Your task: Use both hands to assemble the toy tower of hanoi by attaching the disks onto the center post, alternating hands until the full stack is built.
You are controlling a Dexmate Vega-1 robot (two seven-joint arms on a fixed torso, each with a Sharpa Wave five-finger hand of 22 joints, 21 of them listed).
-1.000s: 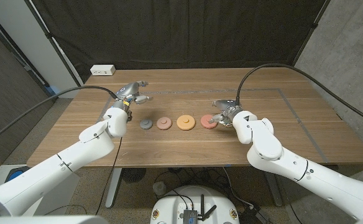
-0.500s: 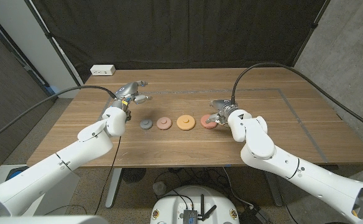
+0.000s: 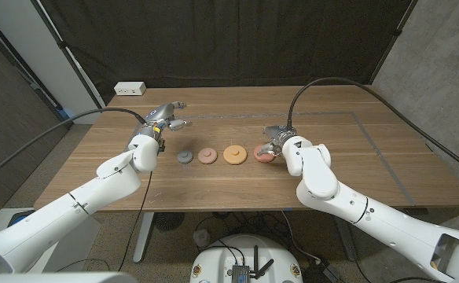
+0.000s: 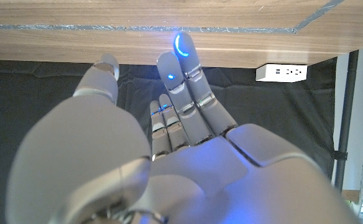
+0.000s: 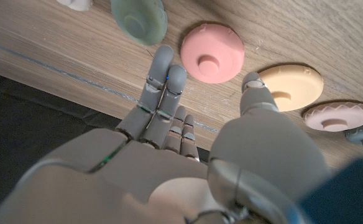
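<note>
Right hand (image 3: 273,144), fingers spread and holding nothing, hovers right at the red disk (image 3: 263,154), in the row between the orange disk (image 3: 234,154) and a green one, far nearer than the left hand (image 3: 164,119), also empty.

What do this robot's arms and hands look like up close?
Both arms are glossy white, rounded shells, each trailing a black cable. The left hand and right hand are grey metal with jointed fingers; the left wrist view shows blue lights glowing on the left hand's fingers.
</note>
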